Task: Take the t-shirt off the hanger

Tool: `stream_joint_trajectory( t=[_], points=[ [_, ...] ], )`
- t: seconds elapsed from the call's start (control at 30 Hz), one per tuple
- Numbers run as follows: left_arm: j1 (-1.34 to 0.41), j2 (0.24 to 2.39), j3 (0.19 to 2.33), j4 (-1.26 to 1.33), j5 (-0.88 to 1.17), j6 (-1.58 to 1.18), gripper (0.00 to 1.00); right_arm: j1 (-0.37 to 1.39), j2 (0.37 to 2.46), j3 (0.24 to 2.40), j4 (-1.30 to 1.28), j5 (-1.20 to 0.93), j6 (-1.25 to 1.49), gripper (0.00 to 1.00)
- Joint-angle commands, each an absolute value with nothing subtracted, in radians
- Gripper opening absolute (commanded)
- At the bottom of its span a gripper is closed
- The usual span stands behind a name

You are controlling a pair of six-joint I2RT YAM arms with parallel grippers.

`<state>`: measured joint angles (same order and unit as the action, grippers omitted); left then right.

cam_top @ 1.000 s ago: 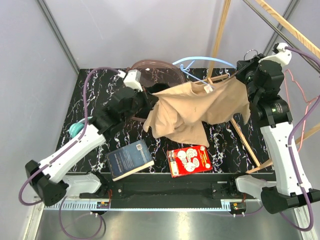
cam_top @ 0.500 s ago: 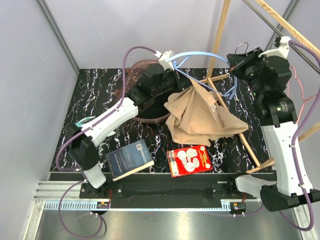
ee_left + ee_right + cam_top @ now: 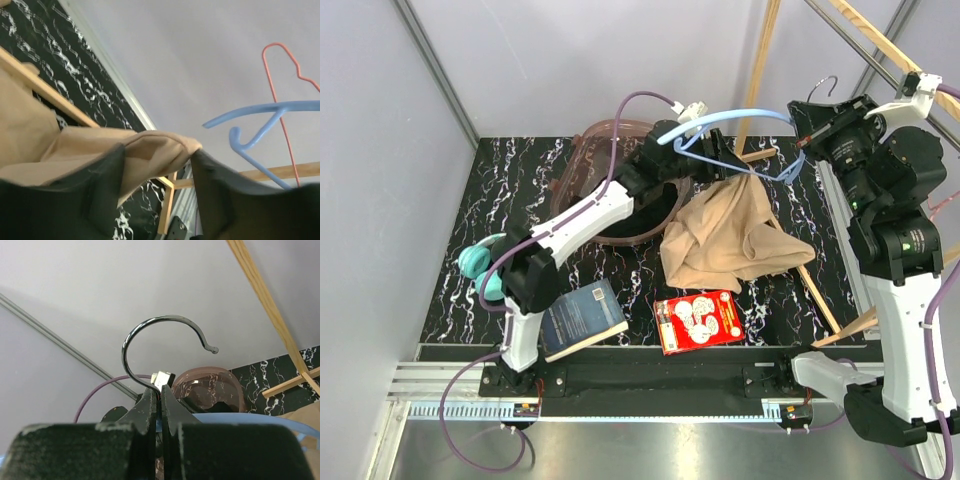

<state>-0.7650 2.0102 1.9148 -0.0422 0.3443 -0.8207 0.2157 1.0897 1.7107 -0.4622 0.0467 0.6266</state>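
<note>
Right tool [image 3: 160, 390] pinches the hanger [image 3: 274, 106] by its hook, holding it high; left tool [image 3: 156, 165] sits spread around the sagging t-shirt [image 3: 730, 235].

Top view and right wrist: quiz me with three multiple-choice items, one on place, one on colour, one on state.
1. Where is the red pack?
A. left of the book
B. right of the book, nearer the arm bases than the t-shirt
C. in the bowl

2. What colour is the hanger that the right claw holds?
A. light blue
B. green
C. black

3. What is the right claw's state?
A. wide open
B. shut on the hanger's hook
C. shut on the t-shirt

Key: B, it lies just past the book's right edge; A, its arms show pale blue; B, the fingers pinch the metal hook's stem.
</note>
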Motion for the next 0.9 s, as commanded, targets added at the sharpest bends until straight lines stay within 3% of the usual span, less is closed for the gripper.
stream_joint_trajectory(
  t=[0.0,0.2,0.23,0.27,0.57,0.87],
  points=[
    [-0.758,1.846,1.866,-0.106,0.313,-0.72,0.66,0.213,1.065,1.7,-0.426,-0.042,0.575,0.0],
    [-0.721,1.611,1.654,-0.139,0.341,-0.644,0.76,0.213,1.072,1.675,-0.413,-0.17,0.489,0.0],
    [-0.721,1.585,1.631,-0.15,0.339,-0.629,0.89,0.215,1.075,1.669,-0.417,-0.181,0.467,0.0],
    [-0.721,1.557,1.587,-0.172,0.333,-0.62,0.91,0.213,1.078,1.666,-0.423,-0.19,0.453,0.0],
    [-0.648,1.143,1.35,-0.322,0.242,-0.552,0.91,0.213,1.083,1.664,-0.52,-0.281,0.25,0.0],
    [-0.603,0.976,1.4,-0.334,0.406,-0.632,0.94,0.216,1.146,1.677,-0.64,-0.391,0.104,0.0]
  ],
)
